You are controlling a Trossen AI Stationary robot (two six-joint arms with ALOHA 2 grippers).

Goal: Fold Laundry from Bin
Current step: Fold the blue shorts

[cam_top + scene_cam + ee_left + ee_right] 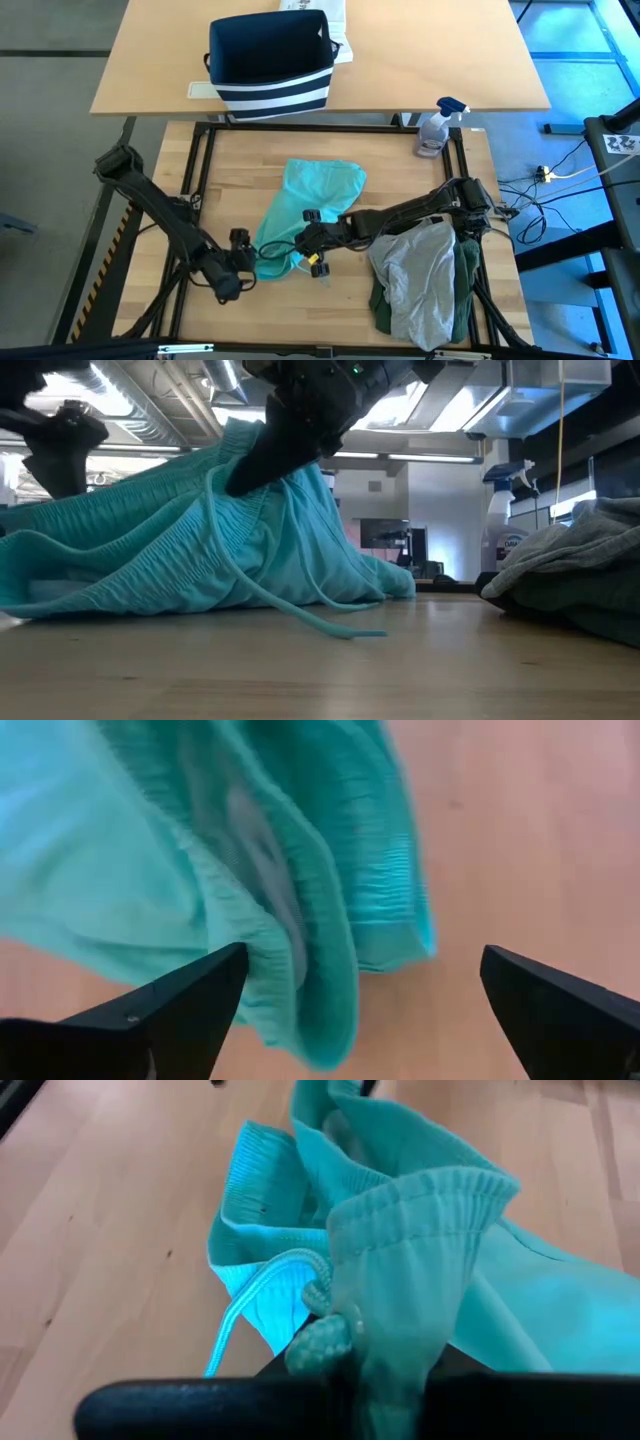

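Your right gripper (385, 1380) pinches the waistband of the teal-green drawstring shorts (305, 205) on the wooden table (400, 180); your left gripper (360, 1010) gapes beside them. The shorts hide the right fingertips.

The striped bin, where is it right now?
The striped bin stands on the far table in the high view, left of centre, beyond the teal garment and spray bottle.

- teal-green shorts (308, 205) with drawstring, crumpled mid-worktop; waistband end lifted
- light grey garment (420, 275) heaped over dark green garment (467, 265), beside it
- navy striped bin (270, 62) upright on far table
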